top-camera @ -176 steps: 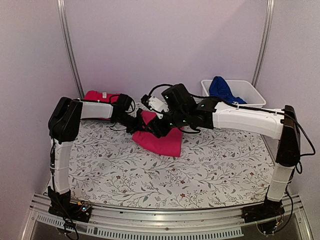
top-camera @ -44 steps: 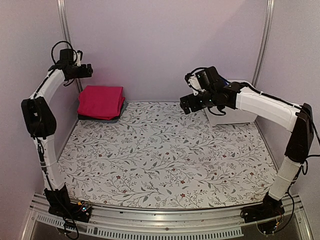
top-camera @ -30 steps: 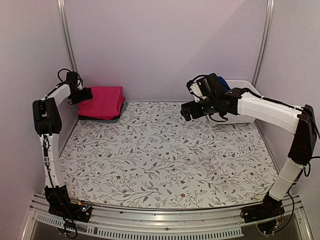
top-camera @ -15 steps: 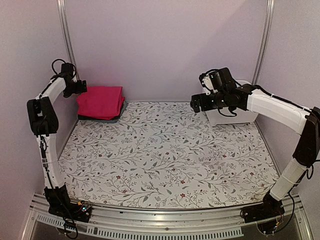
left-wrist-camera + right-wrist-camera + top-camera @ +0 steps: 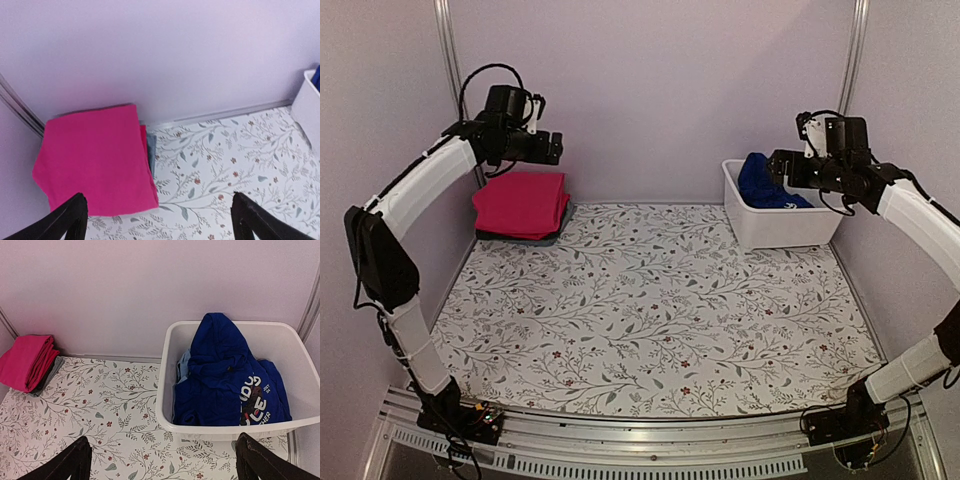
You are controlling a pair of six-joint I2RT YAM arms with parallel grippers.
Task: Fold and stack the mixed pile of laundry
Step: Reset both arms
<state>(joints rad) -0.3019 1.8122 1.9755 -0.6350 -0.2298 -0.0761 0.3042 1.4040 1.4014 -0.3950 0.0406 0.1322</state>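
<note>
A folded stack sits at the table's back left corner, with a magenta-pink garment (image 5: pixel 522 203) (image 5: pixel 95 160) (image 5: pixel 25 361) on top. A red edge and a grey one (image 5: pixel 151 149) peek out beneath it. A royal blue garment (image 5: pixel 763 182) (image 5: pixel 225 380) with white lettering lies crumpled in the white tub (image 5: pixel 790 228) (image 5: pixel 165 390). My left gripper (image 5: pixel 552 150) (image 5: pixel 157 220) hovers high above the stack's right edge, open and empty. Over the tub my right gripper (image 5: pixel 778 165) (image 5: pixel 165 460) is raised, open and empty.
The floral leaf-patterned cloth (image 5: pixel 650 300) covers the table. Metal posts (image 5: pixel 451 60) stand at both back corners against the wall. The tub is at the back right, close to the right wall.
The left arm rose from beside the stack and swung right, above it. The right arm pulled back to the right over the tub, uncovering the blue garment.
</note>
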